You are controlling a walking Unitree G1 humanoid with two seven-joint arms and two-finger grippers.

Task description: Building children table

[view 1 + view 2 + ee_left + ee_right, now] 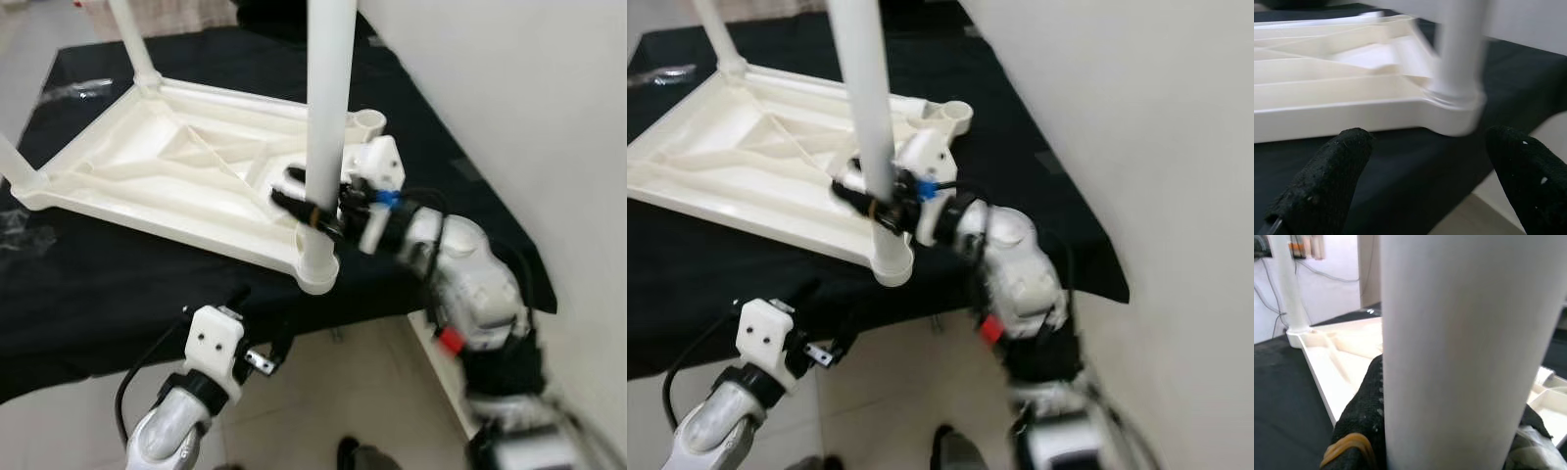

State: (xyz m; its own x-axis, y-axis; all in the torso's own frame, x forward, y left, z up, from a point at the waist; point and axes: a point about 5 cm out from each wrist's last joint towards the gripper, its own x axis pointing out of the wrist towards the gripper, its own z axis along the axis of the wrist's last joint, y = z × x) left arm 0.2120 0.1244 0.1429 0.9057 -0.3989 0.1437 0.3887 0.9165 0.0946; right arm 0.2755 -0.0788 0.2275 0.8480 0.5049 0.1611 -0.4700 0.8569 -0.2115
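Indoors, black cloth (pixel 108 294), white wall (pixel 509 88), tiled floor (pixel 323 401)

A plain indoor room, more a test space than a lived-in home. A table (pixel 470 196) draped in black cloth stands hard against a bare white wall (pixel 529 88) on the far side of the right claw (pixel 312 211). Below the table lies a pale tiled floor (pixel 323 411). Loose cables (pixel 1327 274) hang on a wall beyond.

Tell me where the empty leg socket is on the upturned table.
The empty socket is at the upturned tabletop's far right corner, just beyond the right claw, which grips the near-right leg.
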